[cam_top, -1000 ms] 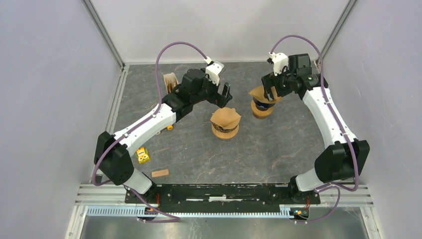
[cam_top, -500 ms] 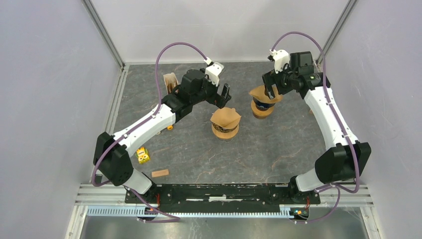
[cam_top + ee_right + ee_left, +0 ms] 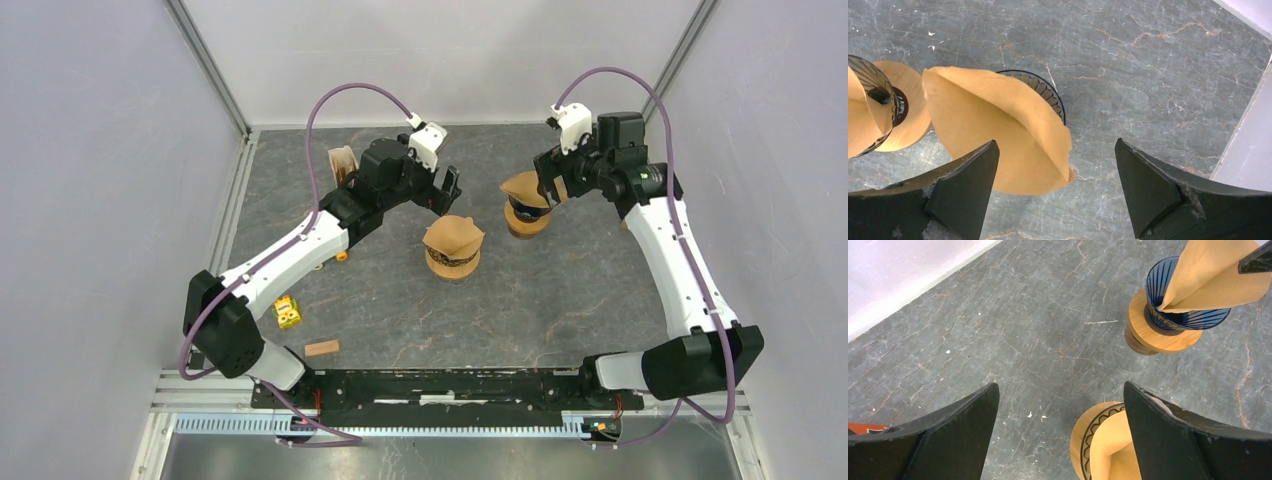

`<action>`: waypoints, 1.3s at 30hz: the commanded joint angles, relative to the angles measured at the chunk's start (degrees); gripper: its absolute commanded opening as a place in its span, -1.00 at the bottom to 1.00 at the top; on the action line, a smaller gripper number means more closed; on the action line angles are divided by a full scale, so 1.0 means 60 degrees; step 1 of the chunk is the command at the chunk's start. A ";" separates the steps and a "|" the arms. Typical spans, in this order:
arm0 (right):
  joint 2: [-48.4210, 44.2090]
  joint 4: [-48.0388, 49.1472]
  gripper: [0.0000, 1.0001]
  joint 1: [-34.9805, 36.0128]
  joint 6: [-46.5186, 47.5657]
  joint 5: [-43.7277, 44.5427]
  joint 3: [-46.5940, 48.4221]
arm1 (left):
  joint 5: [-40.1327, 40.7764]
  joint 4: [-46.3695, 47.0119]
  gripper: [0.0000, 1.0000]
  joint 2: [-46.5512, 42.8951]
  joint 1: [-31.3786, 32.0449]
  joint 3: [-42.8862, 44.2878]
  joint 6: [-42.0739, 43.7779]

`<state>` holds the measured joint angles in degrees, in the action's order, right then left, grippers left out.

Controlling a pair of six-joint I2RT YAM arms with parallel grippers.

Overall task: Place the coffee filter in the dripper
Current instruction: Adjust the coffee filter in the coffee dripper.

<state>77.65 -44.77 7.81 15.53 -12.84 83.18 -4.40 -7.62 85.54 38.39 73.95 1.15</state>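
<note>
coffee filter (image 3: 522, 186): brown paper cone sitting in the mouth of the dark blue ribbed dripper (image 3: 524, 210), tilted, with its upper edge well proud of the rim and leaning toward the left-arm side. the dripper stands upright on a round wooden base (image 3: 524, 228) at the rear right of the bench (image 3: 560, 300). right end effector (image 3: 551, 186) hovers just beside and above the filter, jaws spread wide with nothing between them; no contact with the paper visible. second dripper (image 3: 452, 262), also on a wooden base, stands near the first, toward the centre, and carries its own brown filter (image 3: 453, 233). left end effector (image 3: 447, 190) hangs just behind this one, jaws likewise wide apart and empty. further out on the left side of the bench: what looks like a stack of brown filters on edge (image 3: 342, 163) behind the left arm, a small orange item (image 3: 341, 256), a yellow block (image 3: 288, 313), and a wooden block (image 3: 322, 348) near the front rail.
</note>
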 commanded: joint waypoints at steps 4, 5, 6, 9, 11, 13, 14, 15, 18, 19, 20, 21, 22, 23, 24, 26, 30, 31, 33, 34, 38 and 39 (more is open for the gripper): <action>-0.0460 0.0398 0.85 0.0030 0.0121 -0.0380 -0.0849 | 0.0297 0.0039 0.99 -0.0567 0.0046 0.0016 0.0585; -0.0489 0.0417 0.86 0.0042 0.0122 -0.0402 -0.0921 | 0.0295 0.0025 0.99 -0.0586 0.0047 0.0010 0.0575; -0.0539 0.0448 0.86 0.0048 0.0122 -0.0410 -0.1040 | 0.0302 0.0029 0.99 -0.0609 0.0039 -0.0006 0.0581; -0.0607 0.0527 0.86 0.0047 0.0119 -0.0411 -0.1270 | 0.0331 0.0024 0.99 -0.0650 0.0046 -0.0048 0.0587; -0.0614 0.0545 0.85 0.0056 0.0107 -0.0416 -0.1337 | 0.0350 0.0002 0.99 -0.0669 0.0047 -0.0077 0.0588; -0.0632 0.0562 0.85 0.0053 0.0107 -0.0394 -0.1331 | 0.0340 0.0002 0.99 -0.0695 0.0039 -0.0094 0.0599; -0.0633 0.0572 0.85 0.0070 0.0107 -0.0380 -0.1339 | 0.0347 0.0006 0.99 -0.0695 0.0046 -0.0100 0.0596; -0.0649 0.0578 0.85 0.0067 0.0107 -0.0381 -0.1337 | 0.0348 -0.0006 0.99 -0.0720 0.0047 -0.0108 0.0599; -0.0614 0.0574 0.86 0.0064 0.0120 -0.0321 -0.1269 | 0.0339 0.0010 0.99 -0.0735 0.0050 -0.0143 0.0585; -0.0600 0.0550 0.85 0.0065 0.0122 -0.0314 -0.1224 | 0.0351 0.0017 0.99 -0.0732 0.0045 -0.0165 0.0589; -0.0600 0.0536 0.85 0.0062 0.0122 -0.0314 -0.1186 | 0.0342 0.0024 0.99 -0.0749 0.0047 -0.0181 0.0595; -0.0593 0.0520 0.85 0.0058 0.0122 -0.0310 -0.1157 | 0.0350 0.0026 0.99 -0.0743 0.0047 -0.0195 0.0596; -0.0592 0.0508 0.85 0.0065 0.0121 -0.0325 -0.1114 | 0.0360 0.0038 0.99 -0.0743 0.0047 -0.0197 0.0597; -0.0581 0.0494 0.85 0.0062 0.0114 -0.0323 -0.1083 | 0.0357 0.0039 0.99 -0.0749 0.0047 -0.0197 0.0591; -0.0576 0.0473 0.86 0.0069 0.0122 -0.0306 -0.1012 | 0.0353 0.0039 0.99 -0.0739 0.0046 -0.0189 0.0587; -0.0542 0.0395 0.86 0.0061 0.0136 -0.0240 -0.0839 | 0.0386 0.0026 0.99 -0.0759 0.0046 -0.0175 0.0622; -0.0532 0.0272 0.87 0.0058 0.0208 -0.0118 -0.0369 | 0.0490 -0.0033 0.99 -0.0826 0.0033 -0.0101 0.0700; -0.0510 0.0243 0.87 0.0057 0.0217 -0.0116 -0.0256 | 0.0521 -0.0048 0.99 -0.0858 0.0032 -0.0104 0.0751; -0.0492 0.0215 0.88 0.0058 0.0224 -0.0078 -0.0115 | 0.0599 -0.0049 0.99 -0.0934 0.0032 -0.0143 0.0857; -0.0465 0.0205 0.88 0.0055 0.0224 -0.0072 -0.0067 | 0.0641 -0.0049 0.99 -0.0965 0.0018 -0.0179 0.0875; -0.0442 0.0209 0.88 0.0053 0.0253 -0.0117 -0.0002 | 0.0686 -0.0103 0.99 -0.1151 -0.0041 -0.0282 0.0916; -0.0467 0.0226 0.88 0.0054 0.0254 -0.0210 -0.0005 | 0.0703 -0.0145 0.99 -0.1199 -0.0068 -0.0292 0.0933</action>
<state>75.68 -44.25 7.88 16.40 -13.80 80.95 -1.50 -8.56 81.67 38.35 72.66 4.19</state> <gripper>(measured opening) 0.940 0.993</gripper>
